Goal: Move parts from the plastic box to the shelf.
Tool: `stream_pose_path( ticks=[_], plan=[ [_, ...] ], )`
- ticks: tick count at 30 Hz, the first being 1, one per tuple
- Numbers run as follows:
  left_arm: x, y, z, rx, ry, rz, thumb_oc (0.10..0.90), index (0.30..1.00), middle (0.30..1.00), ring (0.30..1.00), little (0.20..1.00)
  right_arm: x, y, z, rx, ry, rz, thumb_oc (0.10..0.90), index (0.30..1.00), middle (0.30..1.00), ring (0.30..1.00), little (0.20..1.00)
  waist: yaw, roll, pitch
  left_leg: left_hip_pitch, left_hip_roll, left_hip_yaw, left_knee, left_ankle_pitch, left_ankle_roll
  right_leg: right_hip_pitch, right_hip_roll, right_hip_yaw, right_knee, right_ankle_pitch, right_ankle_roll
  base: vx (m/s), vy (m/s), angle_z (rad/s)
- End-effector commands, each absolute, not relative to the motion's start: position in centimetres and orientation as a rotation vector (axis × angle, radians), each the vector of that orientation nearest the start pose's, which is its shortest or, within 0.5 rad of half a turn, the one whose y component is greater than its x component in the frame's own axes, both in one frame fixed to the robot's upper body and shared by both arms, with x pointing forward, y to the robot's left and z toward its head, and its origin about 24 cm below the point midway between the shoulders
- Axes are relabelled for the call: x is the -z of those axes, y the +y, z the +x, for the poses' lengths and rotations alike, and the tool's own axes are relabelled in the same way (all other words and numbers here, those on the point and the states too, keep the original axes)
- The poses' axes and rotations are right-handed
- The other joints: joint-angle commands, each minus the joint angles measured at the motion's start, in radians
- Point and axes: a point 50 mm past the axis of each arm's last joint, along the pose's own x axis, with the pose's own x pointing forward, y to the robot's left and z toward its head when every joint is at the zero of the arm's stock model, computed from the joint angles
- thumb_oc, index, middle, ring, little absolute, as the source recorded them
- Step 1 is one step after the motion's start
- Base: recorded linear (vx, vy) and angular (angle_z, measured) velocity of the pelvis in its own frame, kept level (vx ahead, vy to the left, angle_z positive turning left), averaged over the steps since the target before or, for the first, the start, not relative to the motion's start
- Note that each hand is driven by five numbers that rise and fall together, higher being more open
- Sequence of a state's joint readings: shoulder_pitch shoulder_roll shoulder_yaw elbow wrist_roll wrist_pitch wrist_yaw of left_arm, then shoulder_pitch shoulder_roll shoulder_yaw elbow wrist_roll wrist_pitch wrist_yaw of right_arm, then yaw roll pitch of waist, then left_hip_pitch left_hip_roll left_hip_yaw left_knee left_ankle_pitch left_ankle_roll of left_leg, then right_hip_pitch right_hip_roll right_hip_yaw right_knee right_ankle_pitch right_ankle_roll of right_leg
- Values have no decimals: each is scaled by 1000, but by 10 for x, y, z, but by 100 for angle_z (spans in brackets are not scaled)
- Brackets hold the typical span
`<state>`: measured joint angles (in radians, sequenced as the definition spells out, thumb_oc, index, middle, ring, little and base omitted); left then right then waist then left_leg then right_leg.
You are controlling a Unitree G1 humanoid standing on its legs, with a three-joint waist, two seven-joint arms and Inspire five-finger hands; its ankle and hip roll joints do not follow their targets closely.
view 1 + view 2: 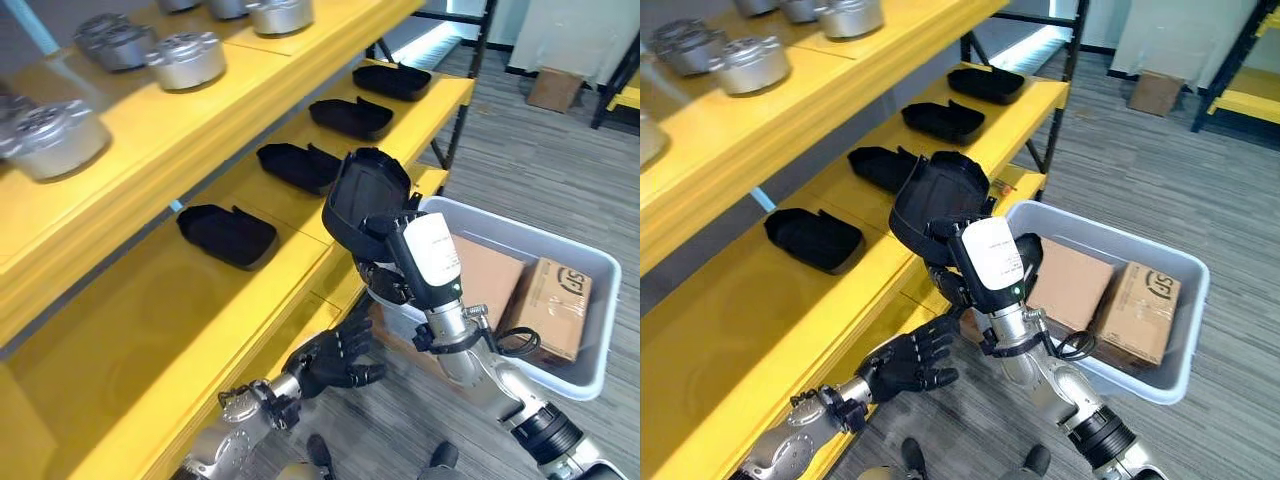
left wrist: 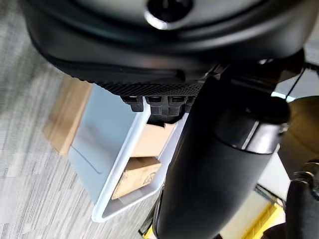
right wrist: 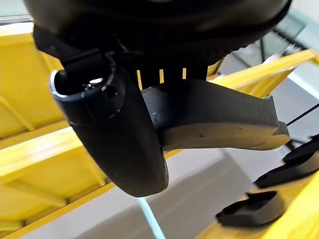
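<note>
My right hand [image 1: 392, 243] is shut on a black moulded part [image 1: 368, 190], held tilted just above the front edge of the yellow middle shelf [image 1: 150, 330]. In the right wrist view the thumb [image 3: 119, 144] presses against this part [image 3: 214, 114]. A row of matching black parts [image 1: 228, 233] lies along that shelf. Behind the right arm, on a cardboard box, stands the grey plastic box [image 1: 598, 300], with cardboard boxes [image 1: 550, 305] inside. Lower down, my left hand [image 1: 335, 360] hangs open with fingers spread, by the shelf's front edge, holding nothing.
Silver round metal parts [image 1: 188, 60] stand on the upper yellow shelf. More black parts [image 1: 350, 116] lie further along the middle shelf. A black shelf post [image 1: 462, 100] rises at the far end. A cardboard box [image 1: 555, 88] sits on the grey carpet beyond.
</note>
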<state>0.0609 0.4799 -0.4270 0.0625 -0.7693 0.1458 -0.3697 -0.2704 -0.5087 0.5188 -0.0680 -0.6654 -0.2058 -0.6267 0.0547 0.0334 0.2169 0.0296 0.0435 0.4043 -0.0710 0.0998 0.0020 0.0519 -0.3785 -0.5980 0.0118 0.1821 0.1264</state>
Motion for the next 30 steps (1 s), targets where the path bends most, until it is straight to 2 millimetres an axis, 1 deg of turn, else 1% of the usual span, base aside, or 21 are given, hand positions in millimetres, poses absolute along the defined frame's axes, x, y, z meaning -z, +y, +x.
stream_pose_path(
  ticks=[1, 2, 4, 5, 6, 7, 8, 9, 11, 12, 13, 14, 15, 16, 18, 19, 21, 26, 27, 29, 30],
  plan=[
    [-27, 118, 213, 841, 241, -343, 900, 1000, 1000, 1000, 1000, -178, -89, 249, 55, -1216, -757, 400, 300, 300, 300, 300, 11, 24, -64, 136, 50, 27, -8, -142, -38, -12, 97, 46, -57, -5, 62, -198, 188, 58],
    [-28, 117, 213, 849, 239, -342, 900, 1000, 1000, 1000, 1000, -180, -87, 248, 53, -1235, -762, 400, 300, 300, 300, 300, 13, 21, -64, 129, 41, 9, -10, -144, -33, -19, 93, 66, -56, 0, 66, -172, 164, 54],
    [-28, 117, 213, 885, 242, -326, 900, 1000, 1000, 1000, 1000, -183, -86, 246, 44, -1262, -787, 400, 300, 300, 300, 300, 5, 18, -66, 114, 21, -46, -15, -144, -18, -35, 104, 152, -49, -10, 67, -163, 132, 77],
    [-27, 118, 213, 902, 246, -315, 900, 1000, 1000, 1000, 1000, -184, -87, 244, 25, -1277, -806, 400, 300, 300, 300, 300, -3, 13, -65, 98, 12, -59, -16, -126, -6, -50, 109, 181, -40, -8, 51, -141, 80, 85],
    [-27, 118, 212, 909, 250, -308, 900, 1000, 1000, 1000, 1000, -184, -88, 243, 17, -1286, -821, 400, 300, 300, 300, 300, -8, 11, -66, 94, 8, -75, -16, -127, -1, -57, 115, 211, -29, -12, 50, -116, 56, 62],
    [-27, 118, 212, 917, 254, -294, 900, 1000, 1000, 1000, 1000, -185, -89, 241, -3, -1305, -844, 400, 300, 300, 300, 300, -20, 8, -62, 92, 0, -107, -16, -131, 11, -72, 129, 273, 4, -14, 49, -52, 45, 38],
    [-28, 120, 213, 926, 257, -286, 900, 1000, 1000, 1000, 1000, -186, -91, 238, -14, -1320, -863, 400, 300, 300, 300, 300, -30, 5, -61, 86, -3, -130, -16, -129, 21, -87, 152, 322, 45, -37, 44, -47, 40, 54],
    [-28, 121, 213, 931, 259, -287, 900, 1000, 1000, 1000, 1000, -187, -92, 237, -22, -1333, -879, 400, 300, 300, 300, 300, -37, 5, -58, 86, -3, -144, -16, -132, 26, -87, 170, 349, 71, -63, 42, -51, 24, 83],
    [-30, 122, 212, 962, 260, -281, 900, 1000, 1000, 1000, 1000, -191, -101, 232, -31, -1347, -915, 400, 300, 300, 300, 300, -59, 1, -57, 69, -11, -196, -16, -118, 42, -83, 262, 442, 158, -147, 20, -46, 16, 84],
    [-30, 121, 211, 980, 259, -270, 900, 1000, 1000, 1000, 1000, -192, -105, 230, -32, -1338, -923, 400, 300, 300, 300, 300, -68, -3, -57, 61, -19, -221, -16, -114, 46, -81, 306, 483, 184, -171, 5, -31, -3, 54],
    [-30, 120, 210, 990, 259, -261, 900, 1000, 1000, 1000, 1000, -192, -108, 230, -34, -1329, -916, 400, 300, 300, 300, 300, -73, -5, -56, 59, -25, -236, -16, -113, 47, -79, 330, 505, 197, -183, -4, -19, -22, 81],
    [-29, 120, 208, 1002, 262, -246, 900, 1000, 1000, 1000, 1000, -193, -111, 229, -35, -1335, -916, 400, 300, 300, 300, 300, -82, -10, -58, 56, -34, -260, -16, -111, 45, -70, 368, 543, 194, -203, -21, 2, -60, 117],
    [-28, 120, 207, 998, 268, -240, 900, 1000, 1000, 1000, 1000, -194, -116, 227, -20, -1360, -930, 400, 300, 300, 300, 300, -92, -20, -60, 53, -49, -300, -16, -111, 41, -48, 389, 593, 155, -212, -35, 4, -59, 111],
    [-27, 120, 208, 990, 274, -246, 900, 1000, 1000, 1000, 1000, -194, -116, 228, -23, -1364, -933, 400, 300, 300, 300, 300, -96, -21, -61, 56, -51, -312, -16, -109, 41, -48, 386, 598, 160, -200, -31, 6, -75, 97],
    [-28, 122, 211, 971, 290, -308, 900, 1000, 1000, 1000, 1000, -195, -113, 224, -57, -1420, -940, 400, 300, 300, 300, 300, -94, -18, -62, 49, -51, -342, -16, -99, 34, -34, 396, 608, 122, -222, -50, -27, -75, 76],
    [-28, 122, 211, 972, 292, -312, 900, 1000, 1000, 1000, 1000, -195, -112, 223, -67, -1425, -942, 400, 300, 300, 300, 300, -93, -17, -64, 48, -51, -344, -16, -99, 33, -29, 395, 605, 110, -225, -51, -21, -86, 56],
    [-25, 125, 209, 978, 299, -315, 900, 1000, 1000, 1000, 1000, -196, -105, 219, -157, -1467, -950, 400, 300, 300, 300, 300, -83, -16, -69, 42, -48, -357, -16, -95, 22, -1, 391, 603, 55, -228, -59, 1, -111, 24],
    [-21, 132, 203, 966, 309, -329, 900, 1000, 1000, 1000, 1000, -194, -95, 212, -263, -1557, -980, 400, 300, 300, 300, 300, -62, -17, -77, 37, -45, -362, -16, -93, 10, 26, 387, 584, 8, -223, -67, -5, -103, 12],
    [-20, 134, 202, 953, 316, -336, 900, 1000, 1000, 1000, 1000, -194, -93, 208, -312, -1579, -986, 400, 300, 300, 300, 300, -57, -18, -79, 39, -43, -346, -16, -94, 7, 30, 385, 567, 2, -224, -67, -23, -131, 21],
    [-19, 135, 200, 969, 329, -326, 900, 1000, 1000, 1000, 1000, -193, -93, 206, -327, -1584, -1004, 400, 300, 300, 300, 300, -61, -18, -80, 51, -41, -291, -16, -103, 5, 40, 377, 531, -3, -232, -66, -28, -93, 25],
    [-18, 134, 198, 1004, 341, -306, 900, 1000, 1000, 1000, 1000, -192, -93, 207, -315, -1579, -1028, 400, 300, 300, 300, 300, -66, -17, -78, 54, -37, -234, -13, -105, 2, 44, 369, 498, -7, -232, -63, -69, -62, 37]
  ],
)
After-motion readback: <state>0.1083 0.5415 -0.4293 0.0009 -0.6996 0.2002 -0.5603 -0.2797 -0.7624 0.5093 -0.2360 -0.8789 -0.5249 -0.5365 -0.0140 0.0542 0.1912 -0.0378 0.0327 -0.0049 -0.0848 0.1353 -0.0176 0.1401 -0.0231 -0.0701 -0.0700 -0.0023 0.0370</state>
